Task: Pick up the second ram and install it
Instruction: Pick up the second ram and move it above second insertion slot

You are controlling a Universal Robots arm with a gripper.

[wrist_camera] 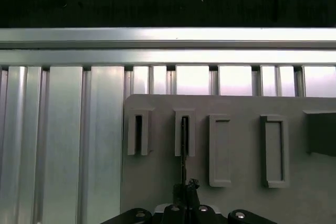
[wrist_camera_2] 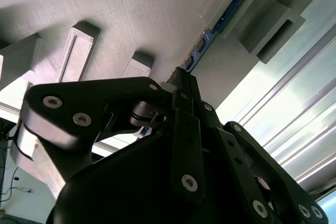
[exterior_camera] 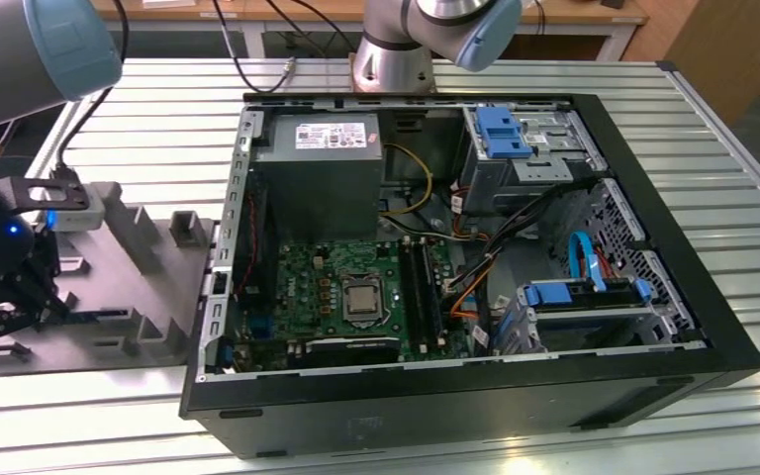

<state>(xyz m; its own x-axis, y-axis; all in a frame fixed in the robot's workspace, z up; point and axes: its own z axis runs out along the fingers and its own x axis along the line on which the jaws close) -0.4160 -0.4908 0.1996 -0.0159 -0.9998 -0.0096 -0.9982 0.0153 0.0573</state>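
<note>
Gripper [exterior_camera: 11,315] hangs at the lower left of the exterior view, low over a grey holder plate [exterior_camera: 142,297] that lies on the slatted metal table [exterior_camera: 697,129] at the exterior view's left, just beside the open computer case [exterior_camera: 486,401]. Its black fingers are drawn close together and pinch the near end of the second ram [wrist_camera_2: 220,19]. In the second wrist view the thin blue board runs edge-on from between the fingertips of the gripper [wrist_camera_2: 182,74] to a raised pocket of the holder plate [wrist_camera_2: 131,14]. In the first wrist view the second ram [wrist_camera: 184,135] appears as a narrow dark line standing in one pocket of a row of raised pockets, with another pocket on each side of it, and it reaches to the tip of the gripper [wrist_camera: 186,186]. The holder plate [wrist_camera: 236,108] rests on the ribbed table [wrist_camera: 63,145].

The case lies on its side in the middle of the exterior view with its side panel off. The green motherboard [exterior_camera: 308,282] sits on the case floor, lower centre, with long black memory slots [exterior_camera: 414,287] to the exterior view's right of the processor socket [exterior_camera: 357,300]. A grey power supply [exterior_camera: 317,168] sits above the board, and blue drive brackets [exterior_camera: 506,129] sit at the upper right of the case. The case is well apart from the gripper.
</note>
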